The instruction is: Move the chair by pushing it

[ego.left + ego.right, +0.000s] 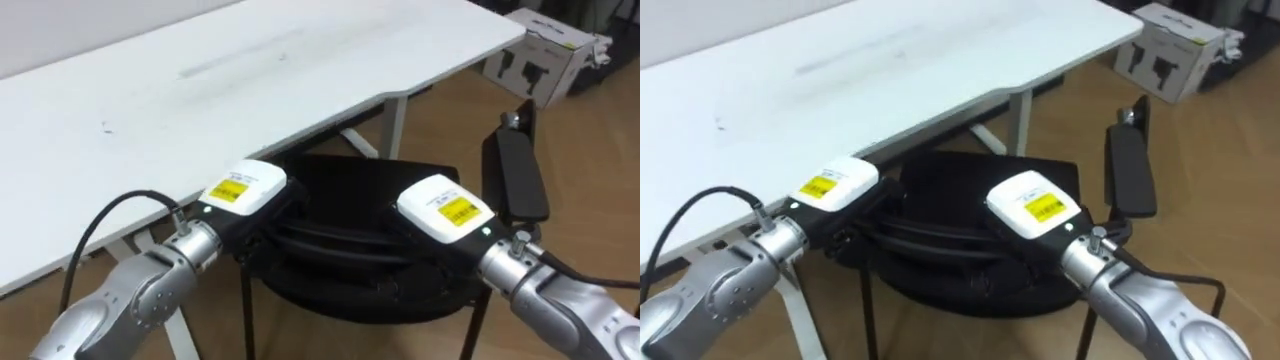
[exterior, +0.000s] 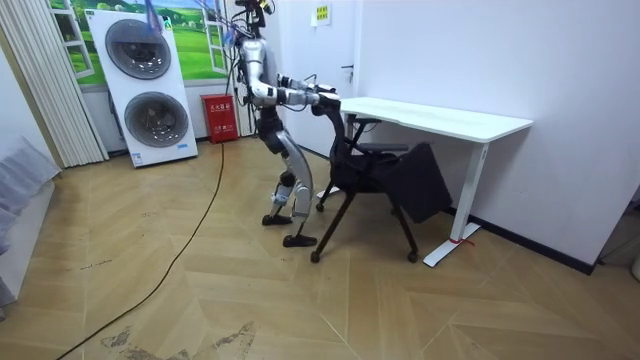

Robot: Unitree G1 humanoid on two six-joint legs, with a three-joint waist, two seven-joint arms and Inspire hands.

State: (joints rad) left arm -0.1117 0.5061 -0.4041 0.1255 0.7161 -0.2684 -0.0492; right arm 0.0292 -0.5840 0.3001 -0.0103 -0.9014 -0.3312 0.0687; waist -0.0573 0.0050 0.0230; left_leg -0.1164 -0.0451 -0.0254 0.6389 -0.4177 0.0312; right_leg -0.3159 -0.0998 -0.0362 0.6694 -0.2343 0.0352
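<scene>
Chair: we see the black chair (image 1: pixel 352 200) right before us, drawn up to the white bench (image 1: pixel 200 90).
Left hand: our left hand (image 1: pixel 243 190) lies on the chair's back; whether it grips, we cannot tell.
Right hand: our right hand (image 1: pixel 445 207) lies there too; grip likewise unclear.

Desk (image 1: pixel 200 90) edge right at chair (image 1: pixel 350 230) front; desk leg (image 1: pixel 397 125) beyond; floor (image 1: pixel 590 150) rt open.

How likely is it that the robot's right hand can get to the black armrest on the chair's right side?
Probably yes. The right hand rests on the back of the chair, and the black armrest stands just to its right, with nothing between them.
</scene>
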